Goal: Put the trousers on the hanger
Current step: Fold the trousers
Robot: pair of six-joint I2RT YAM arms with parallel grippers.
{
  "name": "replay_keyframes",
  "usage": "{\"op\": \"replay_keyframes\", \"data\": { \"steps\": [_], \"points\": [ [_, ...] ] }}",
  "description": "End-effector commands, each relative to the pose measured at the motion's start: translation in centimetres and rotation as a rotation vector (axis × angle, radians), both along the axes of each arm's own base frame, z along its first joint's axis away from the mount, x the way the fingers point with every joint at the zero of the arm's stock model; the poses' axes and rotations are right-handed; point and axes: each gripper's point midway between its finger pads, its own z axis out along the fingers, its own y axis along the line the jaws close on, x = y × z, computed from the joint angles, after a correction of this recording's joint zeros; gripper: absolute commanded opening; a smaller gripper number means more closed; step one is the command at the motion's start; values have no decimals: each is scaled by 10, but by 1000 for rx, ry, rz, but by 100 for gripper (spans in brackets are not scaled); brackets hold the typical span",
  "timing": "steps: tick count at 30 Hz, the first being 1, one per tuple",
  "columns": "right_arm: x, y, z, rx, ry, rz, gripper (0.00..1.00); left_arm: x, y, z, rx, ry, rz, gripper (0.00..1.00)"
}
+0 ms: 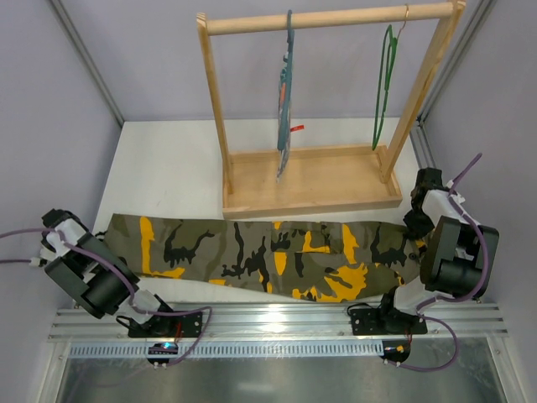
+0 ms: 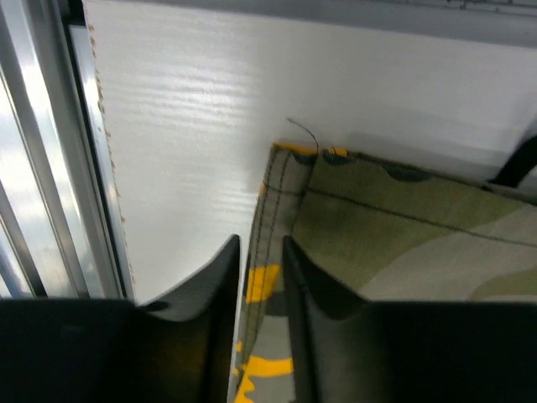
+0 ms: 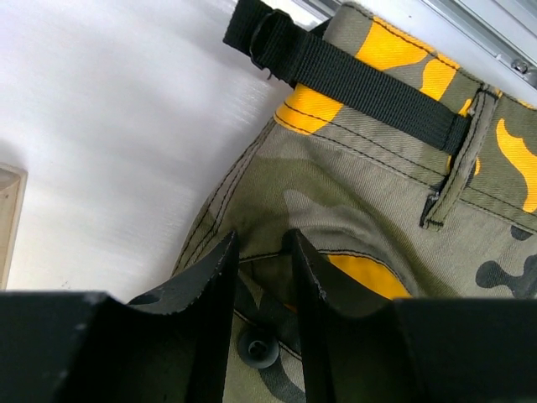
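The long, soft camouflage trousers (image 1: 268, 256) in olive green, black and orange-yellow lie flat on the white surface (image 1: 168, 168) across the middle of the top view. Their long axis runs left to right. The leg hems point to the left edge of the frame and the waist to the right.

At the waist, the right wrist view shows a black webbing belt (image 3: 369, 84) passing under a camouflage belt loop (image 3: 457, 159), with a dark round snap button (image 3: 256, 348) at the bottom of the frame.

The right gripper (image 3: 262, 239) sits over this waist cloth. Its jaws are a narrow gap apart with olive fabric showing between them; I cannot tell whether they pinch it.

The left gripper (image 2: 260, 243) is at the hem corner. Its jaws are slightly parted with the stitched hem edge in the gap, and whether they grip it is unclear.

The thin bright green wire hanger (image 1: 382, 92) hangs by its slim hook from the round rod of a light wooden rack (image 1: 310, 201) at the upper right, well apart from the trousers.

A small teal, orange and grey striped cloth (image 1: 285, 109) hangs at the middle of the rod, above the rack's shallow tray base.
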Motion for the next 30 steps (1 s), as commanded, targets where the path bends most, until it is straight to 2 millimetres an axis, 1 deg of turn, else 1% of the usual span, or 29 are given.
{"op": "replay_keyframes", "data": {
  "steps": [1, 2, 3, 4, 5, 7, 8, 10, 11, 12, 13, 14, 16, 17, 18, 19, 20, 21, 22, 23, 24, 25, 26, 27, 28, 30],
  "points": [
    [22, 2, 26, -18, -96, 60, 35, 12, 8, 22, 61, -73, -44, 32],
    [24, 7, 31, -10, -109, 104, 35, 15, 7, 24, 67, -104, -45, 38],
    [28, 14, 35, 4, -132, 147, 36, 13, -1, 18, 55, -117, -45, 43],
    [36, 23, 48, 8, -188, 196, 36, 17, 0, 20, 71, -148, -46, 45],
    [41, 36, 55, 32, -211, 277, 36, 19, -4, 22, 72, -179, -46, 46],
    [46, 53, 71, 22, -259, 379, 36, 20, -8, 17, 66, -194, -42, 49],
    [49, 70, 90, 1, -315, 453, 36, 20, -9, 15, 55, -194, -41, 49],
    [49, 93, 105, -3, -366, 552, 39, 22, -9, 13, 44, -194, -53, 50],
    [48, 113, 124, -2, -435, 619, 40, 22, -9, 11, 41, -189, -56, 50],
    [47, 130, 133, 9, -467, 675, 40, 21, -9, 7, 30, -174, -55, 50],
    [43, 142, 141, 7, -495, 718, 43, 21, -7, 7, 29, -166, -58, 51],
    [37, 170, 156, 11, -548, 810, 44, 20, -7, 6, 23, -156, -62, 51],
    [28, 199, 164, 46, -602, 899, 49, 18, -7, 1, 11, -138, -66, 52],
    [22, 216, 165, 74, -621, 950, 50, 18, -7, 0, 9, -135, -65, 52],
    [11, 239, 163, 113, -633, 1024, 52, 18, -8, -2, 0, -131, -67, 53],
    [6, 256, 162, 169, -651, 1055, 54, 20, -10, -4, -11, -139, -65, 53],
    [2, 267, 157, 200, -649, 1078, 55, 19, -12, -7, -23, -138, -54, 55],
    [-8, 282, 141, 247, -617, 1121, 56, 19, -15, -11, -32, -141, -51, 56],
    [-9, 298, 140, 315, -651, 1133, 55, 19, -20, -16, -60, -144, -46, 56],
    [-13, 306, 133, 354, -645, 1144, 56, 18, -22, -19, -73, -143, -42, 56],
    [-19, 310, 117, 377, -615, 1147, 55, 19, -24, -21, -82, -142, -45, 56],
    [-25, 319, 110, 394, -603, 1164, 55, 18, -25, -25, -91, -134, -44, 56],
    [-25, 318, 102, 391, -595, 1135, 55, 15, -24, -26, -89, -119, -47, 55],
    [-30, 317, 87, 395, -561, 1133, 55, 15, -22, -26, -86, -110, -58, 53],
    [-30, 319, 84, 402, -566, 1130, 54, 14, -21, -26, -83, -105, -58, 52],
    [-33, 316, 66, 395, -528, 1116, 54, 12, -23, -29, -90, -96, -52, 46]
  ]
}}
